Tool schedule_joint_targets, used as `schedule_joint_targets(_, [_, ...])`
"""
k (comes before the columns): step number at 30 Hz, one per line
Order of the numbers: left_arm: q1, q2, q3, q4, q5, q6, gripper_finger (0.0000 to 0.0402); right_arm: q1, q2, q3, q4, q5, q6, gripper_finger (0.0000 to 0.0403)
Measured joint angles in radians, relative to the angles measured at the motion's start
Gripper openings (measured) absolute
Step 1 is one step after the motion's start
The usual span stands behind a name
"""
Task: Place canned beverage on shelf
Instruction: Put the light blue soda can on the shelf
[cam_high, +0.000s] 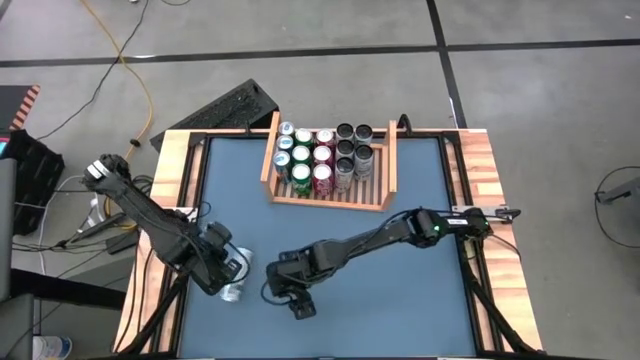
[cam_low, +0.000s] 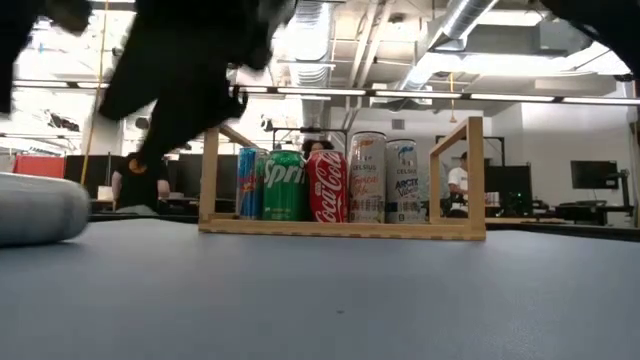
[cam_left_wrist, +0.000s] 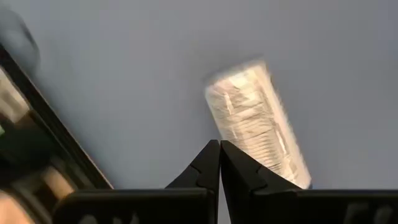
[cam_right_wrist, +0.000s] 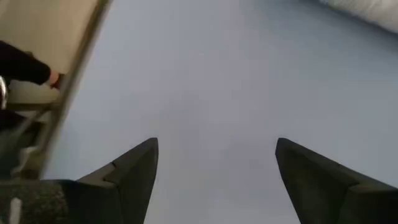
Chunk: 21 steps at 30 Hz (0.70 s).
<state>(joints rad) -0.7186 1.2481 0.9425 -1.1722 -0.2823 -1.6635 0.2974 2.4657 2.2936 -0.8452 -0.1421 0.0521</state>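
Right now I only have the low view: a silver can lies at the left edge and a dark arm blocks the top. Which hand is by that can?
Observer: The left hand; from above it sits right beside the lying can.
Operator: Is it gripping it?
Observer: No. The left wrist view shows its fingers shut together, the can beyond them, not between.
Operator: And the right hand?
Observer: The right hand is open over bare table, on the can's other side.

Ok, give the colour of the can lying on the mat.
Silver-white can; left wrist view.
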Motion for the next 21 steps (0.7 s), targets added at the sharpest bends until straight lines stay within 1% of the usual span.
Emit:
schedule_joint_targets(3, [-0.035,0.003,-0.18,0.211,0.107,-0.115,0.0,-0.003,-0.052,0.002,-0.027,-0.004,0.008,0.0317])
schedule_joint_targets(4, [-0.046,0.001,-0.221,0.249,0.137,-0.145,0.0,-0.005,-0.066,0.002,-0.032,-0.004,0.008,0.0317])
schedule_joint_targets(5, [-0.06,-0.003,-0.281,0.297,0.16,-0.187,0.0,-0.005,-0.074,0.002,-0.041,-0.004,0.007,0.0317])
schedule_joint_targets(7, [-0.089,0.008,-0.335,0.415,0.175,-0.28,0.0,-0.007,-0.095,0.001,-0.049,-0.006,0.004,0.0317])
schedule_joint_targets(10, [-0.112,-0.006,-0.376,0.572,0.115,-0.341,0.0,-0.012,-0.138,0.0,-0.059,-0.004,0.004,0.0317])
schedule_joint_targets(12, [-0.117,-0.002,-0.376,0.663,0.065,-0.341,0.0,-0.012,-0.16,0.001,-0.072,0.006,-0.001,0.0317])
schedule_joint_targets(15, [-0.102,-0.002,-0.376,0.778,-0.04,-0.307,0.0,-0.01,-0.166,0.002,-0.061,0.008,-0.062,0.0317])
schedule_joint_targets(17, [-0.086,-0.003,-0.376,0.799,-0.072,-0.286,0.0,-0.004,-0.164,0.001,-0.04,0.011,-0.126,0.0317])
schedule_joint_targets(21, [-0.053,-0.002,-0.376,0.812,-0.083,-0.26,0.0,0.012,-0.157,-0.005,-0.007,0.01,-0.27,0.0317])
